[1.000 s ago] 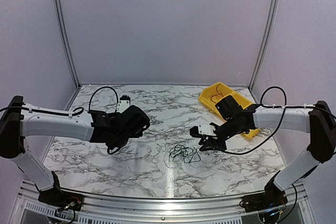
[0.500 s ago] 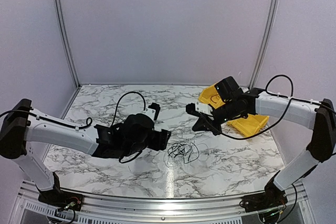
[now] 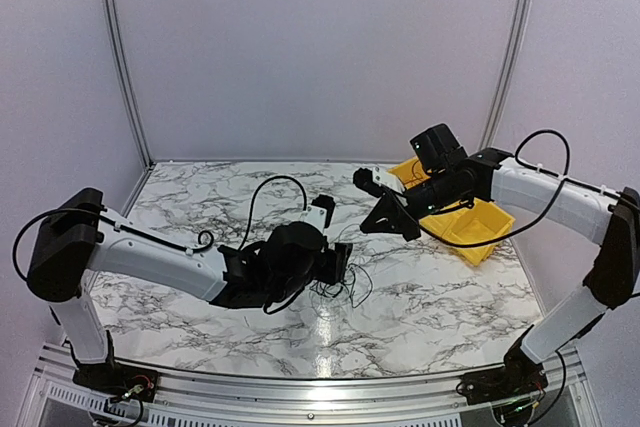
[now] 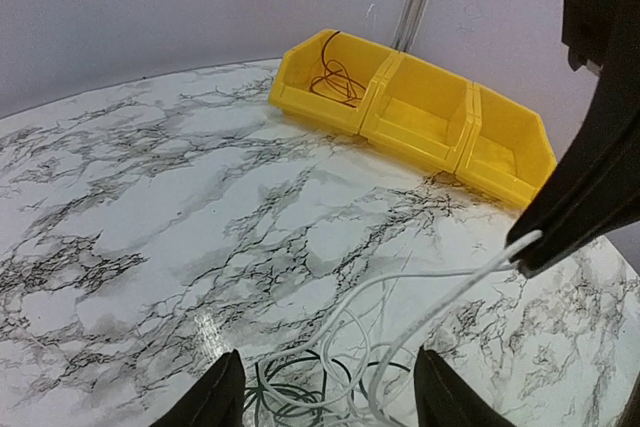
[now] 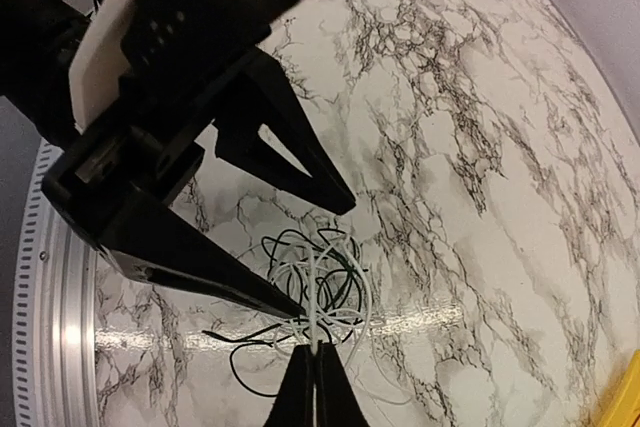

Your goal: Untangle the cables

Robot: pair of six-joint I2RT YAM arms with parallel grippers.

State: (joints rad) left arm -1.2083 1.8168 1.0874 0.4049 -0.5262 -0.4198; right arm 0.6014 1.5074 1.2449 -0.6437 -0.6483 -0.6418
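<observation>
Two arms work over one marble-patterned bench (image 3: 190, 197), white with grey veins and glossy. One loose knot of cables (image 3: 343, 288) lies on it, low and centre in the top view. The strands are thin, round and looped like a scribble, some dark and some white. How many there are in the knot cannot be told.

One yellow plastic tray (image 3: 480, 232) sits at the right of the top view. The left wrist view shows it split into three open compartments (image 4: 430, 112). The far-left one holds one more coiled dark cable (image 4: 335, 75); the other two look bare.

The left gripper (image 3: 338, 265) is well above the knot with its jaws apart. In the left wrist view the loops lie at the bottom edge, between the two black fingers (image 4: 225, 397). In the right wrist view its pointed fingers (image 5: 300, 167) stand on either side of the knot. They do not touch the bench.

The right gripper (image 3: 366, 229) hangs above and to the right of the knot, well clear of the bench. Its jaws are pressed together on one white cable (image 4: 440, 292). That cable runs in a slack curve from the pinched tips (image 5: 315, 357) down into the knot.
</observation>
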